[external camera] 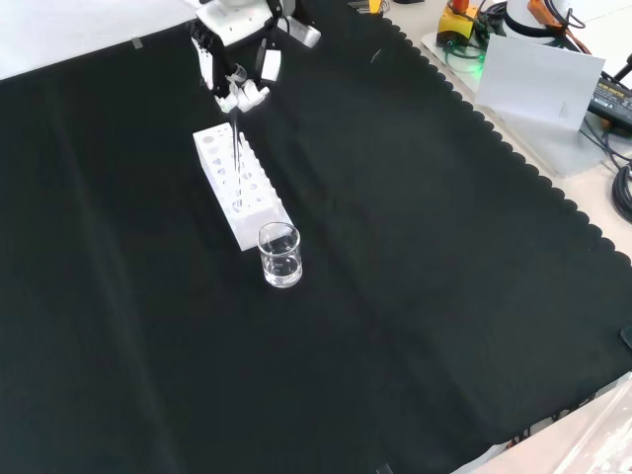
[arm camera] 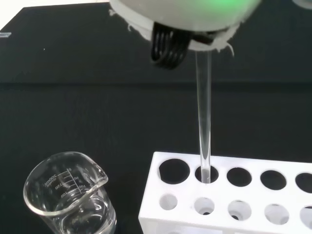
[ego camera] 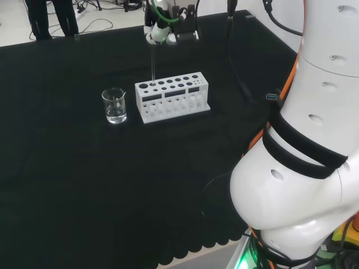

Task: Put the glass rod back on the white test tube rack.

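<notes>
Black cloth [ego camera: 84,185] over the bench, matt and soft-looking, scalloped along its edge. On it the white test tube rack [ego camera: 172,96], opaque plastic by its look, smooth with a dull sheen, round holes cut clean through its top. Rising out of a hole near the rack's end, the glass rod [arm camera: 204,126]: clear, smooth, glossy. Just beside that end of the rack, a beaker [ego camera: 114,105] of clear shiny glass with printed marks on its wall. Above the rack, the hand [ego camera: 168,29], glossy white and black plastic shells.
</notes>
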Tool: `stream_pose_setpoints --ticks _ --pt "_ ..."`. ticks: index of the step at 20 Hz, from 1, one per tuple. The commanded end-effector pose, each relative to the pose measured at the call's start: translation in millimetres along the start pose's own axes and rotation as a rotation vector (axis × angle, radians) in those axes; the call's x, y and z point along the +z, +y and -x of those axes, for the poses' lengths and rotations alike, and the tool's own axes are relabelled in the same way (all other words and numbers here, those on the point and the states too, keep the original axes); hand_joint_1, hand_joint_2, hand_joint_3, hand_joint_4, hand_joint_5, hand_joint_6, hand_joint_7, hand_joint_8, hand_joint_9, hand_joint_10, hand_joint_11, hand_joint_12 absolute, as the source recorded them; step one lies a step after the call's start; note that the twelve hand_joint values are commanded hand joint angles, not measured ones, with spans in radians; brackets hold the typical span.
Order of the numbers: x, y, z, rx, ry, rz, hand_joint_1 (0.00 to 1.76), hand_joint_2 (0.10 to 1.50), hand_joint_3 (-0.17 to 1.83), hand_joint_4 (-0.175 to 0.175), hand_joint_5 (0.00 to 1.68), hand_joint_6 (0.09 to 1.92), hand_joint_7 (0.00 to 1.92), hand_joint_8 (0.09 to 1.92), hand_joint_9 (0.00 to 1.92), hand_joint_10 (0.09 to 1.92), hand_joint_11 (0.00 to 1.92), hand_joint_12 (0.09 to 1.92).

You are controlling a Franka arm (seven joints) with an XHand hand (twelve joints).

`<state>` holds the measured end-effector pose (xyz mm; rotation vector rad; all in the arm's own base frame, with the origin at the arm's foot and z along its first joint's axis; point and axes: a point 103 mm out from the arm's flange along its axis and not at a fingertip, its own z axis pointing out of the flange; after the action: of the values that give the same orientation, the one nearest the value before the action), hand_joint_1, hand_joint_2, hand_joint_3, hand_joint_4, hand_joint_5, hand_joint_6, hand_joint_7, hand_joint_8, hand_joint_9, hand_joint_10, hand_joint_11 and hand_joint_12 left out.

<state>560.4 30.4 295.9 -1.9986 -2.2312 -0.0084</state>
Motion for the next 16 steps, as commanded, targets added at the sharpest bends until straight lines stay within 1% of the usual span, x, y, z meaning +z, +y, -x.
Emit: stream_pose_setpoints --ticks 1,11,14,16 --pt "8 5 -3 -0.021 -0.004 -0.006 1.33 0.62 0.71 -0.175 1.25 0.49 1.38 0.74 1.75 0.53 1.71 0.43" --pt "27 14 -5 -0.03 -0.029 -0.041 1.33 0.62 0.71 -0.175 1.25 0.49 1.38 0.73 1.75 0.53 1.7 0.43" --pt "38 15 -4 -0.023 -0.046 -0.055 1.33 0.62 0.71 -0.175 1.25 0.49 1.38 0.73 1.75 0.53 1.7 0.43" --pt "40 17 -2 -0.02 -0.043 -0.059 1.33 0.62 0.71 -0.175 1.25 0.49 1.39 0.73 1.75 0.53 1.7 0.43"
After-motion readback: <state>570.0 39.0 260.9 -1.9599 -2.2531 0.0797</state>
